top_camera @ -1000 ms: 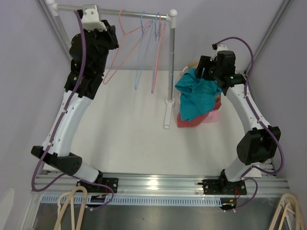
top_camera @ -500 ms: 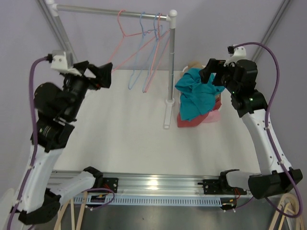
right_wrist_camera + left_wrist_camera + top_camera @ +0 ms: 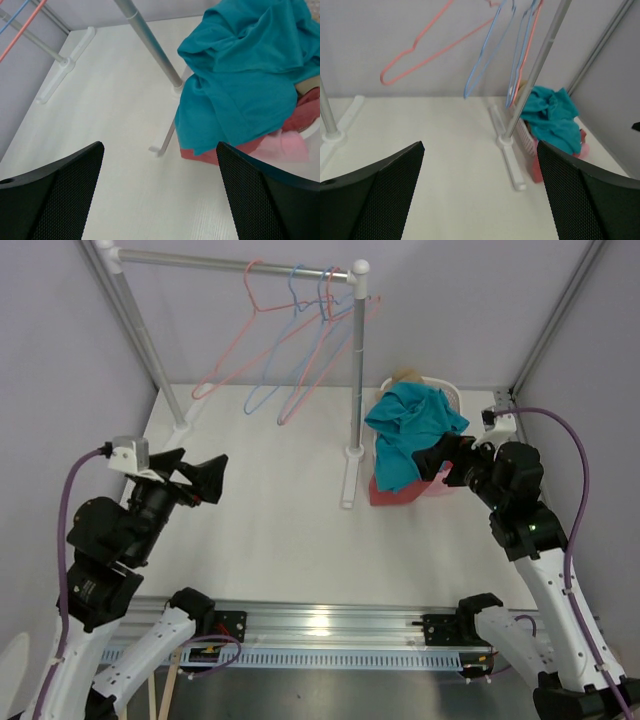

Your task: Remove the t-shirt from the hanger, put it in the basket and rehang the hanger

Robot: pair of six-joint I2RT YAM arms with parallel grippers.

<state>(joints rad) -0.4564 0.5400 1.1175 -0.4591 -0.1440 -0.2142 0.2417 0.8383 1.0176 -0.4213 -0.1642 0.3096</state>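
Black and spread wide, the left end effector (image 3: 205, 480) hangs released and empty above the near-left part of the table (image 3: 270, 520). The right end effector (image 3: 432, 462) is likewise released and holds nothing, over the right part of the table just on the near side of the basket (image 3: 450, 393). A second ago the left arm reached up to the rail (image 3: 230, 259) at the far-left corner and the right one was at the cloth over the basket. Both have since drawn back toward the near edge.

Farther in, the teal t-shirt (image 3: 410, 428) lies crumpled on top of the pink and red clothes (image 3: 395, 495) heaped in the basket, near the far-right corner beside the rack's upright post (image 3: 357, 360). No hanger is in it that I can make out.

At the far edge, two pink and two blue hangers hang bare from the rail. They are tilted further left than before, so probably swinging.

Judged from this, the t-shirt is off its hanger and dropped, and the arms are retreating with the task apparently done.
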